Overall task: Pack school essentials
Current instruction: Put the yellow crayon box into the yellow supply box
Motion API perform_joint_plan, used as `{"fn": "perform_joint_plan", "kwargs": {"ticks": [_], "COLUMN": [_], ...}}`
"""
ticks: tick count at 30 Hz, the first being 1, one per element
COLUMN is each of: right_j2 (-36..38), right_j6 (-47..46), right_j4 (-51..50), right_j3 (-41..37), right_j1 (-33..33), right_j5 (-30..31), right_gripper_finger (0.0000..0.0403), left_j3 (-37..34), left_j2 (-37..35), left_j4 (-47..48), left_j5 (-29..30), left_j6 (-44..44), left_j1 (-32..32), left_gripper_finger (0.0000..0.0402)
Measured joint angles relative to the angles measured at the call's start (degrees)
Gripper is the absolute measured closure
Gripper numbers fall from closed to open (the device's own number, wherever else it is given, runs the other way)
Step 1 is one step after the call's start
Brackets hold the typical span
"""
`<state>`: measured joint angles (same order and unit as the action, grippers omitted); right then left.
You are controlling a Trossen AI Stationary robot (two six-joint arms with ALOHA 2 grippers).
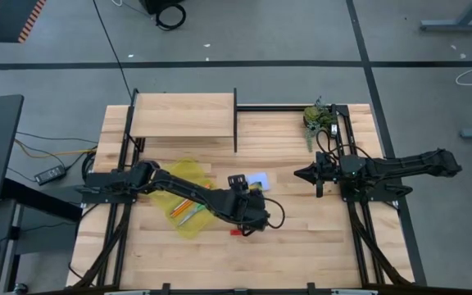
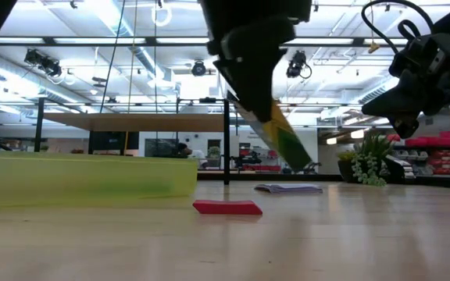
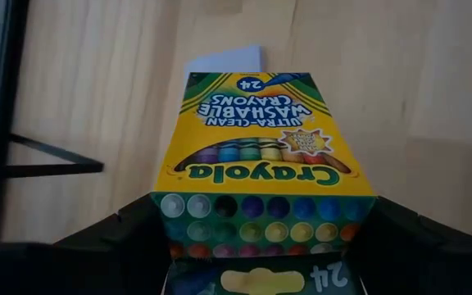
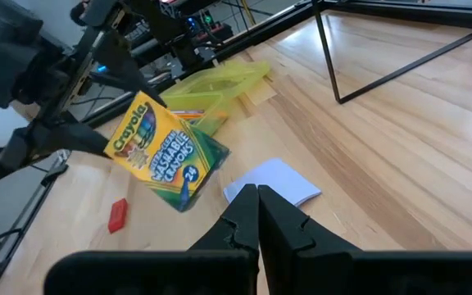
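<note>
My left gripper (image 1: 248,209) is shut on the yellow-green crayon box (image 4: 166,152) and holds it above the table's middle. The box also shows in the low view (image 2: 276,133). The pale blue note pad (image 1: 258,179) lies flat just beyond it. A tiny red eraser (image 2: 226,207) lies flat on the wood, nearer than the box. Orange pencils (image 1: 185,211) lie inside the yellow pouch (image 4: 211,86). My right gripper (image 4: 258,215) is shut and hovers to the right of the note pad (image 4: 273,184), touching nothing. No scissors show. My left gripper pinches the crayon box by its end nearest the wrist (image 3: 260,217), one finger (image 3: 109,238) on each narrow side. The fingers come slanting down from above and the table's left. The box is lifted clear and tilted, its free end (image 2: 299,160) lowest, pointing toward the note pad.
A wooden shelf on a black frame (image 1: 183,115) stands at the far left of the table. A dark green leafy clump (image 1: 319,116) sits at the far right corner. Bare wood lies along the near edge. Black frame rails run down both table sides.
</note>
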<state>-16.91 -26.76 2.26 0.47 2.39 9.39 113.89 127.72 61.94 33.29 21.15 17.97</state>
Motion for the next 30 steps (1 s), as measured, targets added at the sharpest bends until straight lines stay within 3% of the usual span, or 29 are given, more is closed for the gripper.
{"fn": "perform_joint_plan", "kwargs": {"ticks": [13, 22, 30], "right_j2": [0.00, 0.00, 0.02], "right_j6": [0.00, 0.00, 0.00], "right_j4": [0.00, 0.00, 0.00], "right_j3": [0.00, 0.00, 0.00], "right_j1": [0.00, 0.00, 0.00], "right_j5": [0.00, 0.00, 0.00], "right_gripper_finger": [0.0393, 0.0393, 0.0393], "left_j3": [-1.15, -24.87, -42.87], "left_j2": [-7.82, -25.26, -40.34], "left_j4": [8.46, 2.52, -3.14], "left_j5": [5.06, 4.96, 4.13], "left_j6": [-2.22, 5.30, 19.54], "left_j1": [-0.67, 0.27, 4.30], "left_gripper_finger": [0.0094, 0.0094, 0.0094]}}
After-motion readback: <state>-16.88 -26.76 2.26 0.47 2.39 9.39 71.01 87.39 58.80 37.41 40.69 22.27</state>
